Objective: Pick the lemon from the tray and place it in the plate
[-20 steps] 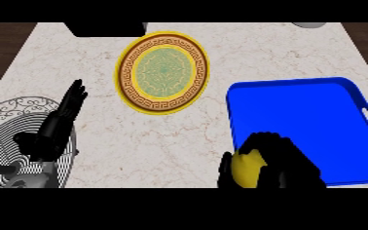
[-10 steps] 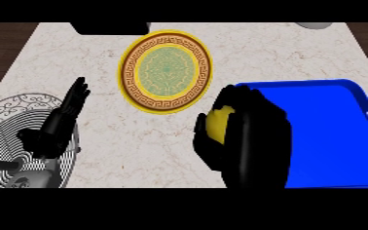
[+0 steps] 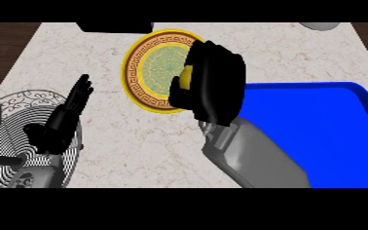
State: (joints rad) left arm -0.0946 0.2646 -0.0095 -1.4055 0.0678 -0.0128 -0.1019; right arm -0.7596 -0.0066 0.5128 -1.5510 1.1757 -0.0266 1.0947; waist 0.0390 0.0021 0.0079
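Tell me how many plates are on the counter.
1. A gold-rimmed plate at upper middle, partly behind the right hand holding the lemon; a wire basket at the left edge, under the left hand. A cut-off grey object top right is unclear.

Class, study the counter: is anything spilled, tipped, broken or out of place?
Nothing stands out. The plate lies flat, the blue tray sits beside it, and the right hand holds the lemon over the plate's right side.
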